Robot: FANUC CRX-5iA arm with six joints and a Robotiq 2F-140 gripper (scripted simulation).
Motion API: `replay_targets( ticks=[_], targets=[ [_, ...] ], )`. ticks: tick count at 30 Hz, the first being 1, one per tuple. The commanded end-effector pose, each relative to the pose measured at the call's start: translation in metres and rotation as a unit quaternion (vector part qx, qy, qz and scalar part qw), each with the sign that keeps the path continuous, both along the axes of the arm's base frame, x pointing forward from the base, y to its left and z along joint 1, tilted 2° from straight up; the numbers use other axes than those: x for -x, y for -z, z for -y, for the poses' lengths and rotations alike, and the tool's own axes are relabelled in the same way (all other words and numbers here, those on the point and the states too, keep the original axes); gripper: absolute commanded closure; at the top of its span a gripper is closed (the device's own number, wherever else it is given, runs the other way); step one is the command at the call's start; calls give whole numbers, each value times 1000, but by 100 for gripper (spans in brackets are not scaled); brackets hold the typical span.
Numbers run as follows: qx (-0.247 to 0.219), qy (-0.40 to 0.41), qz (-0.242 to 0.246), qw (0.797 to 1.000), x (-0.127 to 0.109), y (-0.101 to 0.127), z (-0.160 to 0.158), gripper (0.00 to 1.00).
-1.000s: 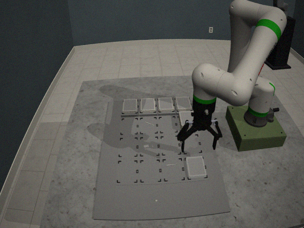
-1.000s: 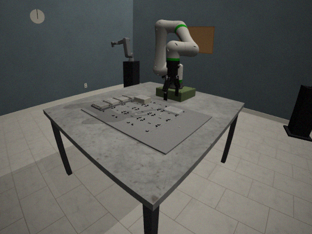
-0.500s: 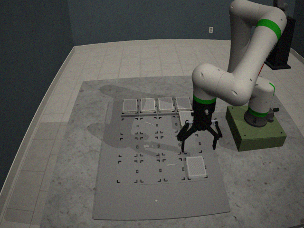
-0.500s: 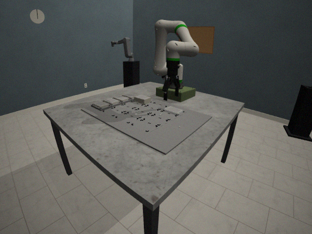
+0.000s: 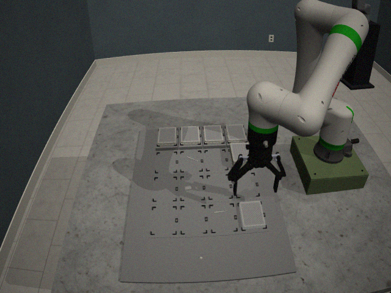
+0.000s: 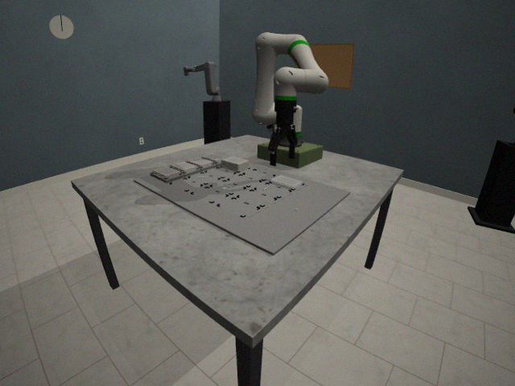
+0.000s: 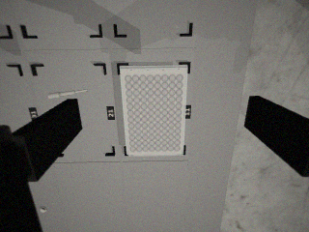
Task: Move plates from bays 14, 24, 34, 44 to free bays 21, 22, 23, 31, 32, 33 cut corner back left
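Five plates point(image 5: 252, 214) point(image 7: 154, 111) and one block point(image 5: 239, 152) point(image 6: 235, 163) sit flat.

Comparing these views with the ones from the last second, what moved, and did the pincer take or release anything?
Nothing visibly changed. The pincer hangs open and empty in the same place, and the arm and plates stayed put.
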State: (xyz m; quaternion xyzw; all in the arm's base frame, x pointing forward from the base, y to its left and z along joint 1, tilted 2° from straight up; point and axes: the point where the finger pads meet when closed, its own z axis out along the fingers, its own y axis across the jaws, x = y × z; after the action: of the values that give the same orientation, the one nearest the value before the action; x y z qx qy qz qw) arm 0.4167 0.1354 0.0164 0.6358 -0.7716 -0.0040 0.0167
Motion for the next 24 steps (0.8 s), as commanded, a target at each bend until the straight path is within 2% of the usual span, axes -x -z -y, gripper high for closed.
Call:
replay_targets(
  ticks=[1, 24],
  targets=[
    [0, 0, 1, 1000, -1, -1, 0, 0],
    [0, 0, 1, 1000, 15, -2, 82, 0]
  ],
)
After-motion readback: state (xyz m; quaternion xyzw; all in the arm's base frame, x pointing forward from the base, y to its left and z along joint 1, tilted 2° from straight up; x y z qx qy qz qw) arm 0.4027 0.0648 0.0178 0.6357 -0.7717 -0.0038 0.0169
